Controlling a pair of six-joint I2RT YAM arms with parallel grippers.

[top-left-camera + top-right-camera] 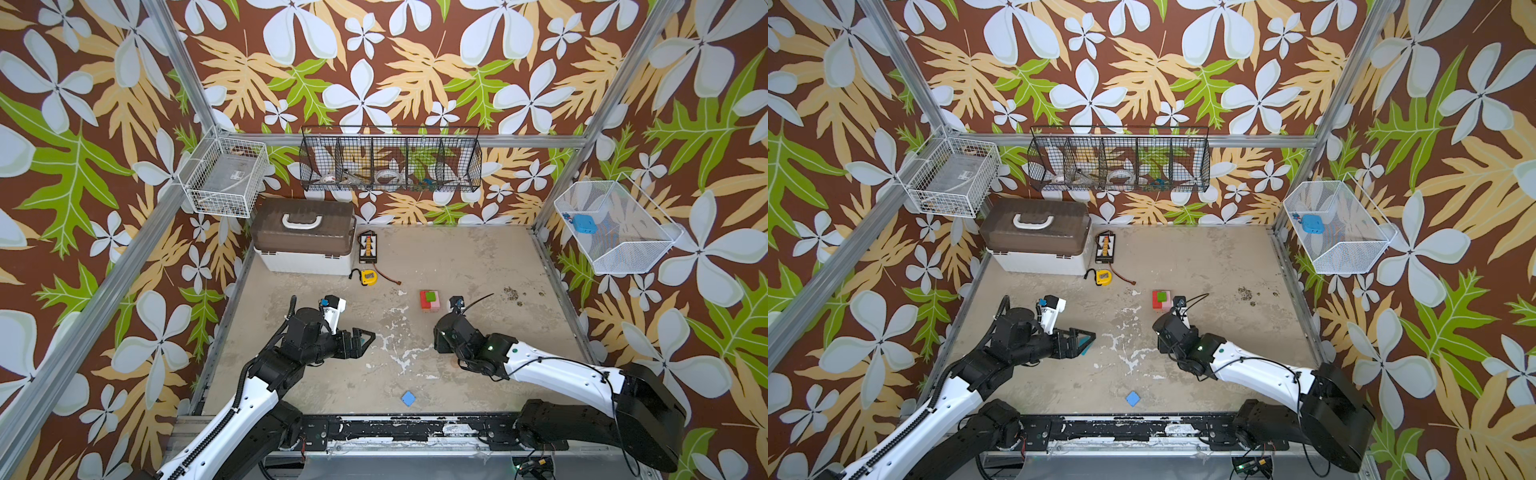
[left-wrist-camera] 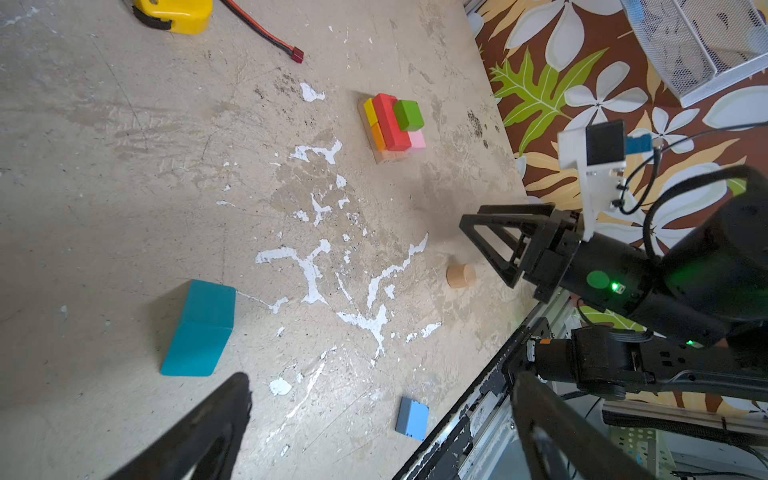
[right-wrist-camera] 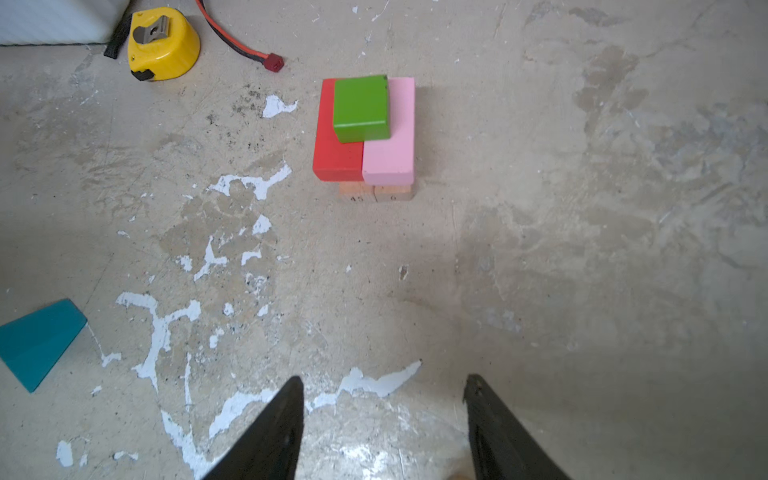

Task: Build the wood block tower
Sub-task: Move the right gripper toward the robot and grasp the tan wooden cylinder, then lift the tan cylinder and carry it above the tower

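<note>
The tower [image 1: 430, 301] stands on the tabletop [image 1: 478, 266], at about 2 o'clock from the middle in both top views. The right wrist view shows a plain wood base [image 3: 376, 193] carrying a red block [image 3: 334, 160] and a pink block [image 3: 390, 160] side by side. A green block [image 3: 361, 108] sits on top, straddling their seam. The left wrist view adds a yellow block [image 2: 370, 109] and an orange block [image 2: 377, 137] beside the red one, on the side away from the pink.

A yellow tape measure [image 1: 368, 276] lies at 10 o'clock from the tower. The end of a red-and-black cable [image 3: 237, 39] lies between them, and a brown-lidded white box [image 1: 303, 239] stands beyond. A teal block [image 2: 197, 328] lies at 8 o'clock and a blue block [image 1: 408, 398] at 6 o'clock, near the front edge.

Only bare tabletop lies between the tower and the right end effector [image 3: 383, 379], which faces it with jaws apart and empty. A wood disc [image 2: 460, 275] lies just beside it. The right arm [image 1: 557, 374] reaches in low from 5 o'clock and the left arm [image 1: 257, 399] from 7 o'clock. The left end effector [image 2: 382, 376] is spread wide and holds nothing, with the teal block just past one fingertip.
</note>
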